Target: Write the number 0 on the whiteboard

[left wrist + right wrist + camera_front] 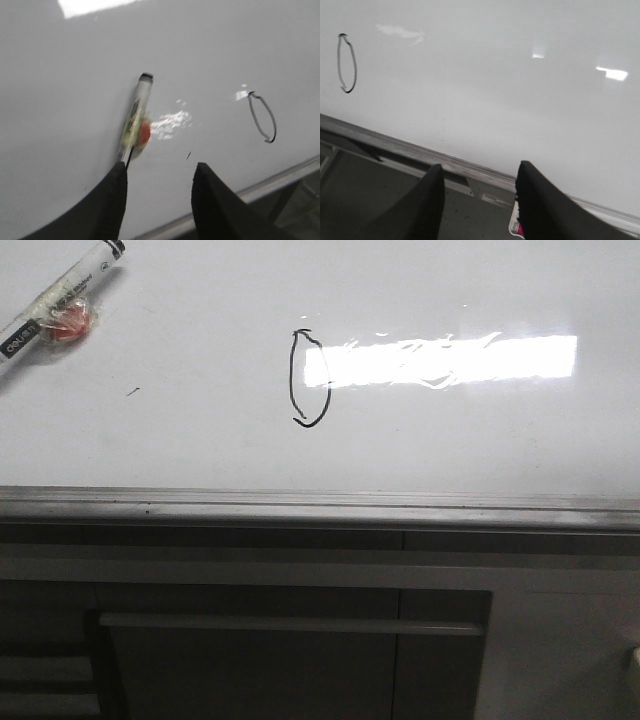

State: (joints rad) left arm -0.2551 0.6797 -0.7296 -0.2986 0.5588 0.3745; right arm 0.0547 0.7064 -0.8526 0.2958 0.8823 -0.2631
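The number 0 (pixel 310 379) is a tall narrow black oval drawn near the middle of the whiteboard (pixel 200 440); it also shows in the left wrist view (pixel 262 117) and the right wrist view (pixel 346 63). A white marker (pixel 55 302) with a red blob at its side lies on the board at the far left, also seen as the marker (pixel 135 117). My left gripper (pixel 159 172) is open just behind the marker's near end, holding nothing. Over the board's edge rail (pixel 465 172), my right gripper (pixel 479 172) is open and empty. Neither gripper shows in the front view.
A small dark speck (pixel 132 391) marks the board left of the 0. Bright glare (pixel 440 360) lies to the right of the 0. Below the rail (pixel 320 508) is a grey cabinet front with a bar handle (pixel 290 624).
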